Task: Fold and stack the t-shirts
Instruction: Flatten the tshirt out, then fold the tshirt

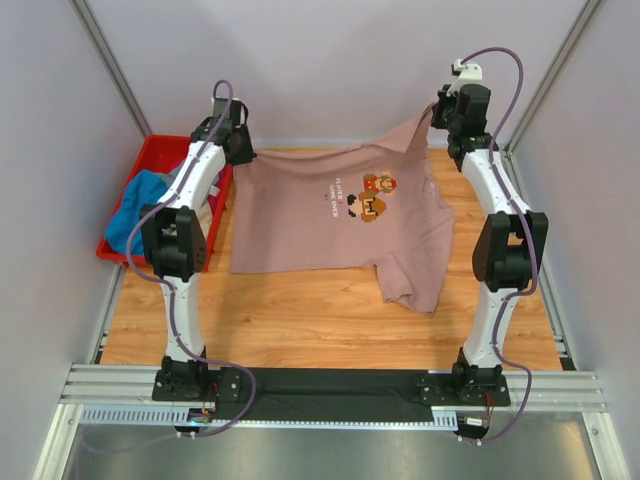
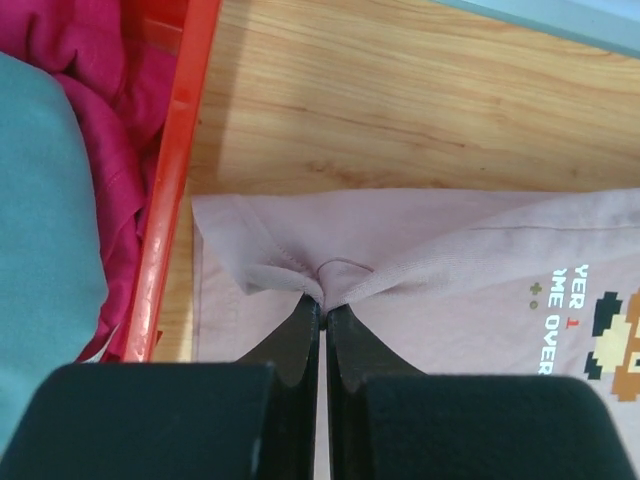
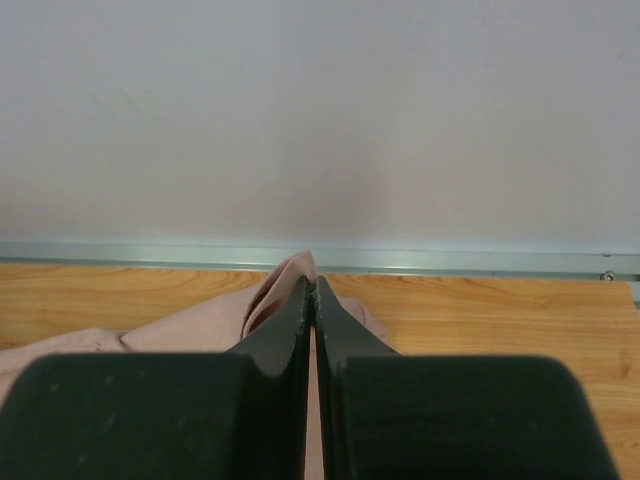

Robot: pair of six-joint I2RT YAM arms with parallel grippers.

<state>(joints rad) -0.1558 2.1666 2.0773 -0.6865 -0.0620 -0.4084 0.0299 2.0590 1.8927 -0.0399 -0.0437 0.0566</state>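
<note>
A dusty-pink t-shirt with a pixel chest print lies spread on the wooden table, print up. My left gripper is shut on its far left edge; the left wrist view shows the hem pinched between the fingertips. My right gripper is shut on the far right corner and holds it lifted off the table; the right wrist view shows pink cloth bunched at the closed tips. A sleeve hangs crumpled at the near right. Blue, grey and magenta shirts lie in the crate.
A red plastic crate stands at the far left of the table, close to my left arm. White walls enclose the back and both sides. A metal rail runs along the near edge by the arm bases.
</note>
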